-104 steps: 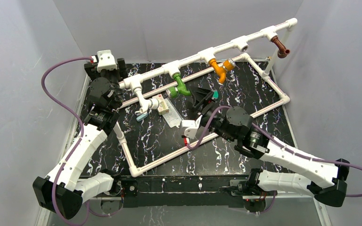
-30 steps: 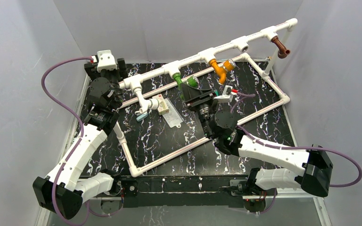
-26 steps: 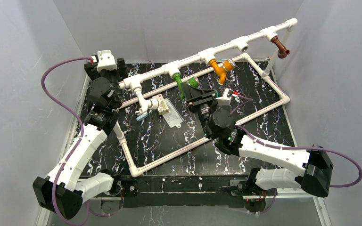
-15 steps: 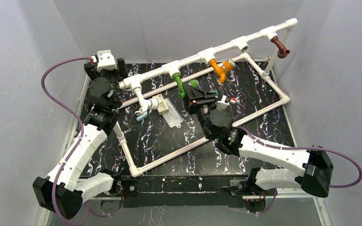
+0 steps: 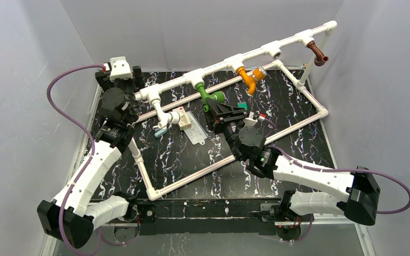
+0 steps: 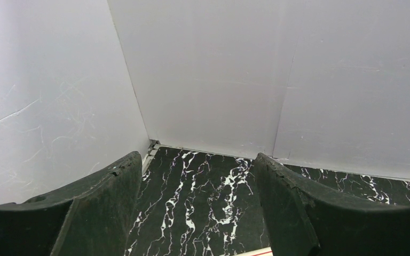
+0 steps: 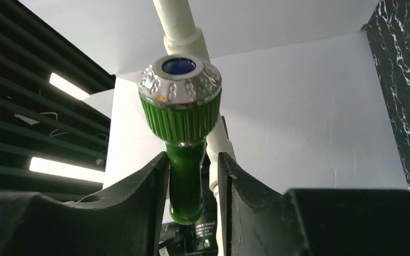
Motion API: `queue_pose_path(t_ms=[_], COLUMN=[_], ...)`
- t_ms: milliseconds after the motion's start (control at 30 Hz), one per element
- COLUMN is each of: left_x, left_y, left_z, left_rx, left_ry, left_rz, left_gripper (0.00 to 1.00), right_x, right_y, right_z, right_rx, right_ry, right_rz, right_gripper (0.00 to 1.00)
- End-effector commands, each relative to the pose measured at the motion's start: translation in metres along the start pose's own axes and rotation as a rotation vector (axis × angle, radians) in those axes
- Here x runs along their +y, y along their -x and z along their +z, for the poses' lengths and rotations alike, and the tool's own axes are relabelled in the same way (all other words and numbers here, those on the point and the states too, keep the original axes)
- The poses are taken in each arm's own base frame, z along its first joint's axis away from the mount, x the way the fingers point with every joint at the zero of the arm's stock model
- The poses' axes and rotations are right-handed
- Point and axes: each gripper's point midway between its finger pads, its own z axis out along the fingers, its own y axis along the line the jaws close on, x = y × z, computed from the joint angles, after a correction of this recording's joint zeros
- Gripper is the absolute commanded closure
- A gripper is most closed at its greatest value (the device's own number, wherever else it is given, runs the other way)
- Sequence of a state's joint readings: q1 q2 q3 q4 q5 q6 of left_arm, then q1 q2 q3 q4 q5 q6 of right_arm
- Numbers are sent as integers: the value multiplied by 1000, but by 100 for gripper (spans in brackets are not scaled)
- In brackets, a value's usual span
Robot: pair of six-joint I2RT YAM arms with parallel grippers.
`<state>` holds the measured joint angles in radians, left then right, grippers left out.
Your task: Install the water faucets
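The bright green faucet point(image 5: 209, 97) hangs from a tee of the long white pipe point(image 5: 277, 45). My right gripper point(image 5: 218, 109) reaches up around it. In the right wrist view the green faucet point(image 7: 184, 117) has its spout between my fingers. The left finger touches the spout and a narrow gap shows at the right finger point(image 7: 235, 181), so the right gripper point(image 7: 192, 165) is slightly open. The orange faucet point(image 5: 251, 76), the brown faucet point(image 5: 317, 52) and the white faucet point(image 5: 163, 114) also sit in tees. My left gripper point(image 6: 197, 176) is open and empty, facing the back left corner.
One tee socket point(image 5: 274, 50) between the orange and brown faucets is bare. A rectangular white pipe frame point(image 5: 192, 176) lies on the black marbled table. A clear flat packet point(image 5: 195, 133) and a small teal piece point(image 5: 243, 106) lie inside it. Grey walls enclose three sides.
My right wrist has rolled with the green faucet between its fingers, swinging the knob a little. The jaws have eased apart slightly. The left arm has not moved.
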<state>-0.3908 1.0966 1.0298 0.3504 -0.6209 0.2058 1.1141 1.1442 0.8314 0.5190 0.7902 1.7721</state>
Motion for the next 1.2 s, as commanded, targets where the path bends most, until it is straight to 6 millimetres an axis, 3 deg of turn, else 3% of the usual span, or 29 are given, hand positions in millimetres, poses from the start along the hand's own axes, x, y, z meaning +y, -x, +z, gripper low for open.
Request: queue_pose_path(t_ms=[0, 300, 567, 767, 933, 1167], left_x=[-39, -39, -41, -41, -42, -42], left_y=[-194, -197, -200, -201, -200, -198], left_z=[-50, -50, -50, -50, -51, -51], left_rx=[557, 564, 574, 576, 574, 571], left_ry=[-231, -232, -239, -237, -240, -242], left_rz=[373, 378, 381, 382, 377, 371], left_gripper=[26, 26, 26, 26, 26, 26], right_x=[-7, -4, 20, 40, 44, 79], right_y=[-10, -6, -4, -21, -18, -14], right_z=[-16, -26, -47, -58, -64, -77], right_rx=[77, 100, 163, 268, 292, 279], right_ry=[-34, -22, 96, 176, 216, 426], right_rz=[-9, -102, -305, -692, -927, -1312], right_gripper=[52, 36, 33, 32, 32, 28])
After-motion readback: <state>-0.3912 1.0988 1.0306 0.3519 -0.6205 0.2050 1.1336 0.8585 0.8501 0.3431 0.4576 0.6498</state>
